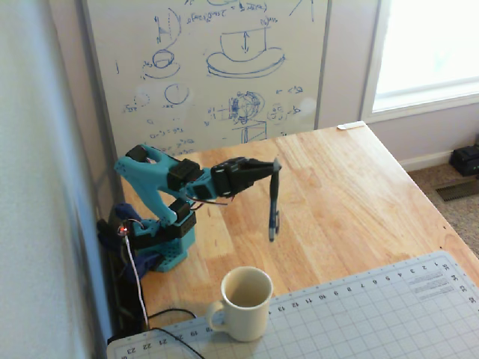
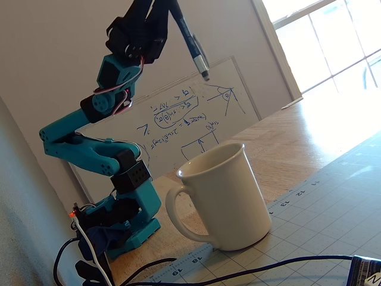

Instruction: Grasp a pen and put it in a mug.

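My gripper [image 1: 274, 166] is shut on the top end of the dark pen [image 1: 274, 202], which hangs clip end down in the air above the wooden table. In a fixed view from low down, the gripper [image 2: 168, 6] holds the pen [image 2: 191, 43] high up, with its silvery clip end pointing down to the right, above and behind the mug. The cream-white mug [image 1: 246, 303] stands upright on the edge of the grid mat, handle to the left, its inside bare. It also shows large in the low fixed view [image 2: 223, 199]. The pen is well clear of the mug's rim.
The teal arm's base [image 1: 165, 243] sits at the table's left edge with cables [image 1: 138, 288] trailing forward. A grey cutting mat [image 1: 359, 314] covers the near table. A whiteboard [image 1: 209, 67] stands behind. The wooden table [image 1: 352, 194] drops off at the right.
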Action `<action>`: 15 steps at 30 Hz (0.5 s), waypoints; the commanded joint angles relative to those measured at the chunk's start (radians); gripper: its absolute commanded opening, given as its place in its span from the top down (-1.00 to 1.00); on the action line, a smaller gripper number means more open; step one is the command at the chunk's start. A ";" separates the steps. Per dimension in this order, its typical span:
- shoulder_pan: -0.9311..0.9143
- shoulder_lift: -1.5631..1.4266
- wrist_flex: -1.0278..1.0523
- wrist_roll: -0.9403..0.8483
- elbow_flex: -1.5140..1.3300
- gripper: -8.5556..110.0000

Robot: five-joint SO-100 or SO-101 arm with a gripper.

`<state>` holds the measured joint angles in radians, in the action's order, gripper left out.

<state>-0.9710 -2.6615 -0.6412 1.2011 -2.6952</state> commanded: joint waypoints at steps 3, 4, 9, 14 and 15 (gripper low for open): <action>-0.052 -0.120 -0.031 -0.009 -0.101 0.85; -0.066 -0.120 -0.031 -0.009 -0.115 0.85; -0.124 -0.120 -0.031 -0.009 -0.167 0.85; -0.166 -0.120 -0.032 -0.009 -0.250 0.85; -0.166 -0.120 -0.034 -0.009 -0.268 0.85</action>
<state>-1.1244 -2.7550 -0.6412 1.2011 -2.9529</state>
